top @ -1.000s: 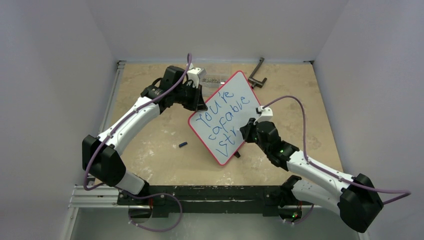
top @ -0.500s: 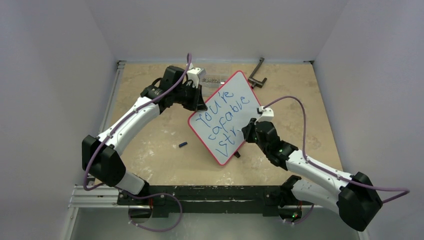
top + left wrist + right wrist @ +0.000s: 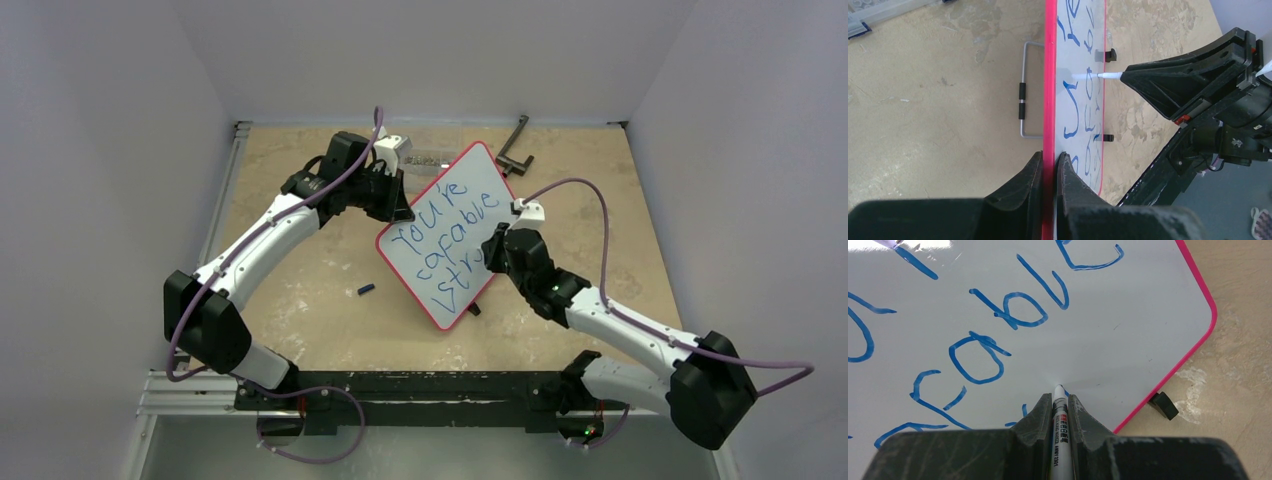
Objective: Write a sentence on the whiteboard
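Observation:
The whiteboard [image 3: 450, 240], white with a thin red frame, stands tilted in the middle of the table. Blue handwritten words of the sentence [image 3: 445, 235] run in slanted lines, reading about "You're capable str". My left gripper [image 3: 1052, 162] is shut on the board's red edge [image 3: 1049, 100] at its far left side [image 3: 395, 205]. My right gripper [image 3: 1060, 402] is shut on a white marker [image 3: 1060, 425], whose tip touches the board [image 3: 1128, 330] under the blue letters [image 3: 998, 325]. In the top view the right gripper [image 3: 497, 252] is at the third line's end.
A small dark marker cap [image 3: 366, 290] lies on the table left of the board. A black bracket [image 3: 514, 145] and a clear case [image 3: 425, 158] sit near the back wall. A wire stand [image 3: 1023, 107] shows behind the board. A black foot [image 3: 1164, 405] is under its corner.
My right gripper has moved up and slightly left along the board with the marker. The third line has grown past "str". The left arm and board have held still.

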`<state>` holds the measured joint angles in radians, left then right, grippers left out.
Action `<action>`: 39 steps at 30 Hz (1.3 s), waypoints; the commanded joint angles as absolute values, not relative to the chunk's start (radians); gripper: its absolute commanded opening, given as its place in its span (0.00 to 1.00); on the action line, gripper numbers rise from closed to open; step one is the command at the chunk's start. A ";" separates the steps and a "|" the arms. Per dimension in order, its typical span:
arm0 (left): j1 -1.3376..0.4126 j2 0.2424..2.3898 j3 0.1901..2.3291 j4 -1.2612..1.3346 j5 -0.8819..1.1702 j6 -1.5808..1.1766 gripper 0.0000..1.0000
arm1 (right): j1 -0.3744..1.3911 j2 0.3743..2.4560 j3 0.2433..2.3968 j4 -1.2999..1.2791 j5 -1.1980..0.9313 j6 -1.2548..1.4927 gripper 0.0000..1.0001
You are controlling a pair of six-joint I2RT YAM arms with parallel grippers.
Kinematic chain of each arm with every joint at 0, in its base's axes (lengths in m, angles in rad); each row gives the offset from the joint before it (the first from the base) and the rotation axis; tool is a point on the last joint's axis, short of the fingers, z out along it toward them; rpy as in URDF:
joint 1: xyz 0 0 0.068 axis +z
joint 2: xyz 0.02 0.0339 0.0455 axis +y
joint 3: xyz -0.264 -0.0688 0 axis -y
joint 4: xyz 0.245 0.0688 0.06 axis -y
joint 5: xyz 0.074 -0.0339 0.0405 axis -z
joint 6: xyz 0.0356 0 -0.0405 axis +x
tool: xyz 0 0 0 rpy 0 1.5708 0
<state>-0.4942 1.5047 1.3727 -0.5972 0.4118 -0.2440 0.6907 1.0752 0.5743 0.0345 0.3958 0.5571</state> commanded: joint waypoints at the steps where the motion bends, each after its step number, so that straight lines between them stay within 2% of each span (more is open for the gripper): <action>1: -0.491 1.476 1.368 -0.639 0.299 -0.176 0.00 | 0.690 1.084 0.611 0.069 0.366 0.552 0.00; 17: -0.491 1.473 1.370 -0.638 0.299 -0.178 0.00 | 0.693 1.037 0.507 0.104 0.243 0.564 0.00; 39: -0.491 1.473 1.370 -0.638 0.295 -0.178 0.00 | 0.693 1.003 0.477 0.041 0.273 0.579 0.00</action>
<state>-0.4934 1.5028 1.3727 -0.6075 0.4042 -0.2436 0.6868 1.0065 0.4854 0.0868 0.2962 0.5655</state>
